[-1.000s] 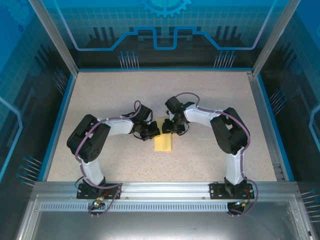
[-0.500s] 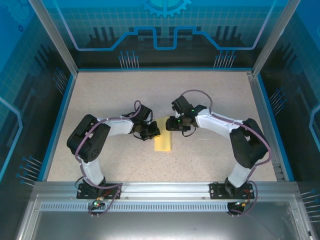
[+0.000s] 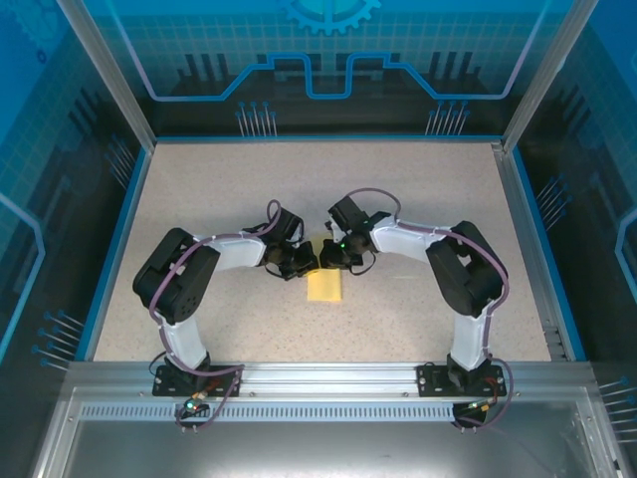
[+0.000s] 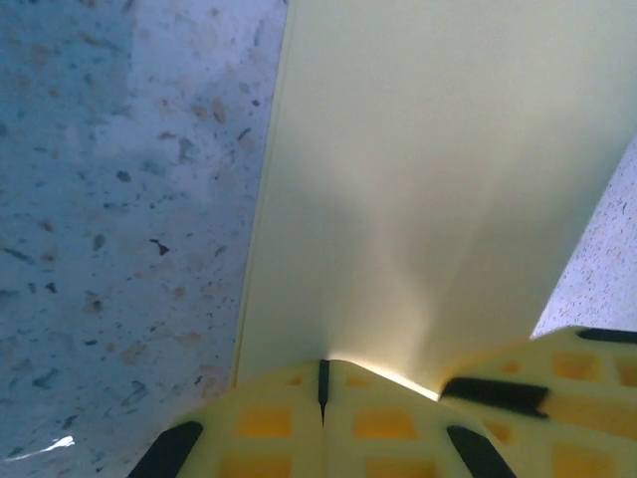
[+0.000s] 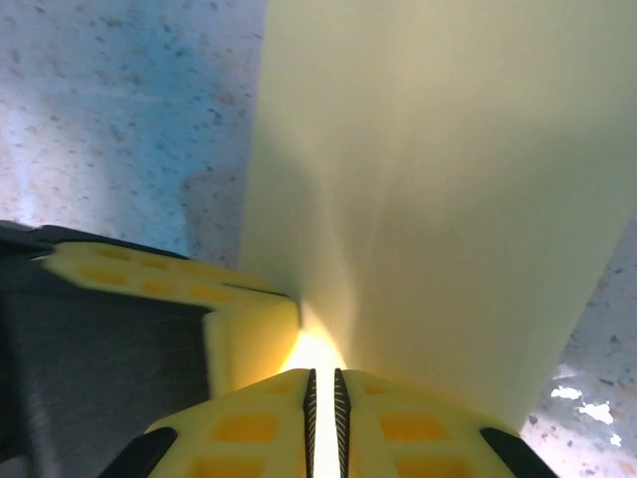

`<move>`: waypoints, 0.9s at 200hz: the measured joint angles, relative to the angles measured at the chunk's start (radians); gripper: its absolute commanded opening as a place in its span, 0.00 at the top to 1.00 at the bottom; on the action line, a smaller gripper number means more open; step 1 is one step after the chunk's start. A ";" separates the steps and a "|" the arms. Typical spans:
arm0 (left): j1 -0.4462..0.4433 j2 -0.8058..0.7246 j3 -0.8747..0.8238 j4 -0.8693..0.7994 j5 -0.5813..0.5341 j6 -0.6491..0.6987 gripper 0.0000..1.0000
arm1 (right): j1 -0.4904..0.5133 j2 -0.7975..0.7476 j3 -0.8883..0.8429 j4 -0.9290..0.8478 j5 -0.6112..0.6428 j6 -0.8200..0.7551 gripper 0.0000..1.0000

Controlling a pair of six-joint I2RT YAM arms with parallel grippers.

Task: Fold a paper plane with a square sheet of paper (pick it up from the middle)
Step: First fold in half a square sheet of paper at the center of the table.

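Observation:
The pale yellow sheet of paper (image 3: 325,287) lies mid-table as a narrow rectangle, its middle between the two arms. My left gripper (image 3: 305,264) is shut on the paper's middle from the left. In the left wrist view the paper (image 4: 428,179) runs away from the closed left gripper (image 4: 322,364). My right gripper (image 3: 329,257) is at the paper's middle from the right, not yet gripping. Its jaws (image 5: 322,371) stand a sliver apart with the paper (image 5: 448,179) glowing between them. The left gripper's finger (image 5: 249,324) sits just beside them.
The speckled beige table (image 3: 418,189) is bounded by a blue rim (image 3: 117,239) and metal frame posts (image 3: 105,70). Both arm bases stand on the rail (image 3: 318,376) at the near edge.
The right gripper swung briefly to the right, came back to the paper's middle and narrowed its jaws. The left gripper has held still, shut.

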 measured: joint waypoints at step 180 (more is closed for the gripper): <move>-0.002 0.000 0.001 -0.003 -0.006 -0.008 1.00 | -0.090 -0.014 -0.132 0.131 -0.117 -0.021 0.85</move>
